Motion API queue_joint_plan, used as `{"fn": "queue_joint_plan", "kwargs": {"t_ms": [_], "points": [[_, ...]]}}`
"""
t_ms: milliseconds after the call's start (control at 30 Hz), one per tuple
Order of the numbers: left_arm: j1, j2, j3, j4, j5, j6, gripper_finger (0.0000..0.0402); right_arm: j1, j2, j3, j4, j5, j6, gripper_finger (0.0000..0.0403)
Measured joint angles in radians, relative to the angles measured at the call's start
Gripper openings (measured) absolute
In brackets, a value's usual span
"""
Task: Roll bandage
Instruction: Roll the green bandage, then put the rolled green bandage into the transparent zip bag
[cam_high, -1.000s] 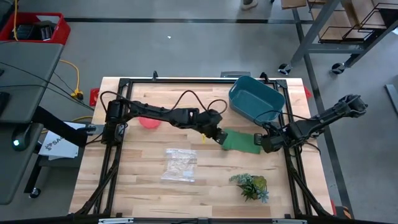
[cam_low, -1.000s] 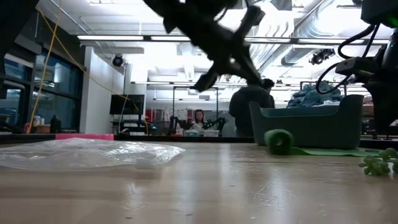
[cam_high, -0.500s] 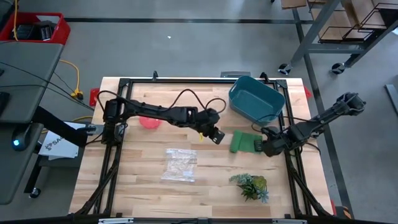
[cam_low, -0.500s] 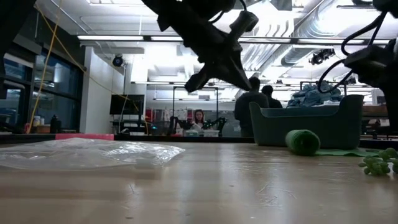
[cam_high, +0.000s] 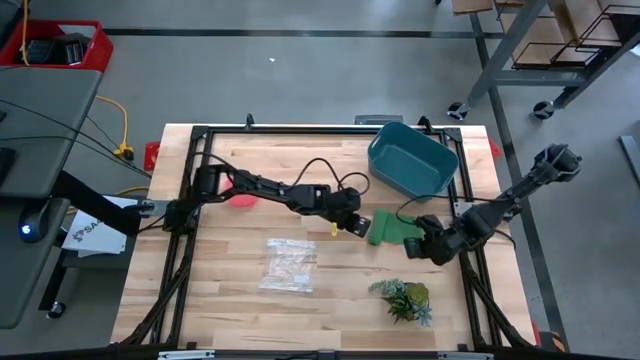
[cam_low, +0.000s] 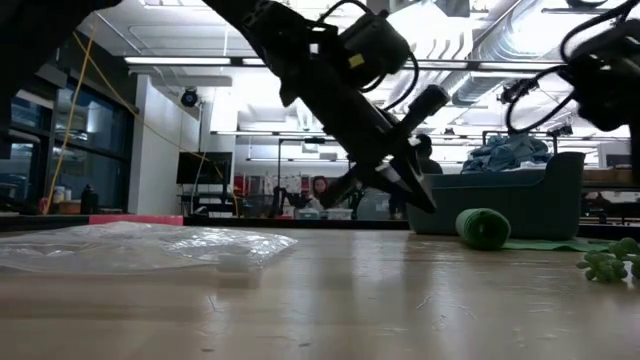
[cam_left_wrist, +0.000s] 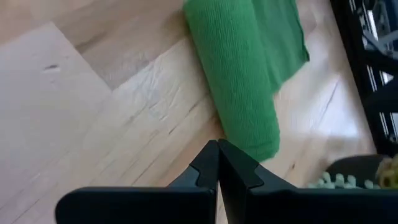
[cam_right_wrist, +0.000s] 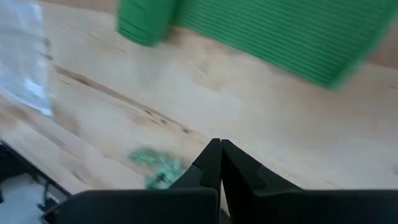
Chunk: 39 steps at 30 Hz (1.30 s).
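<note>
Although most of the green fabric bandage (cam_high: 392, 230) is already a roll, a flat tail lies toward 3 o'clock, below the teal plastic tub (cam_high: 411, 160). The left gripper (cam_high: 361, 223), fingers closed, is above the table just short of the roll at 9 o'clock; it should push onward. The right gripper (cam_high: 414, 247), closed and empty, waits at 5 o'clock. The tail's end is hard to see.

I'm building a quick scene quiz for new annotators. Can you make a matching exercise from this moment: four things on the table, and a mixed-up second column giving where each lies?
Things:
1. bandage
2. teal tub
3. clear plastic bag
4. plant sprig

Places:
A. at the table's far right corner
B. near the front edge, right of the bag
C. between the left gripper and the right gripper, partly rolled
D. left of the sprig, in front of the left arm

Pairs: 1-C, 2-A, 3-D, 4-B
</note>
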Motion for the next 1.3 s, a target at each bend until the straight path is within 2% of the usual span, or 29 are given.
{"fn": "queue_joint_plan", "kwargs": {"t_ms": [233,500,700,1000,1300], "points": [[-0.009,0.092,0.079,0.0,-0.007,-0.055,0.0,0.097,-0.002,0.0,-0.072,0.033,0.094,0.0],[-0.014,0.164,0.177,0.004,-0.011,-0.1,0.0,0.132,-0.006,0.0,-0.098,0.082,0.124,0.0],[-0.022,0.189,0.271,0.185,0.076,-0.081,0.0,0.134,-0.014,0.03,-0.164,0.142,0.118,0.0],[0.043,0.04,0.282,0.098,0.099,0.138,0.0,0.154,-0.025,0.217,-0.556,0.176,0.099,0.0],[0.116,-0.179,0.281,-0.033,0.144,0.46,0.0,0.153,-0.02,0.24,-0.543,0.208,0.124,0.0]]}}
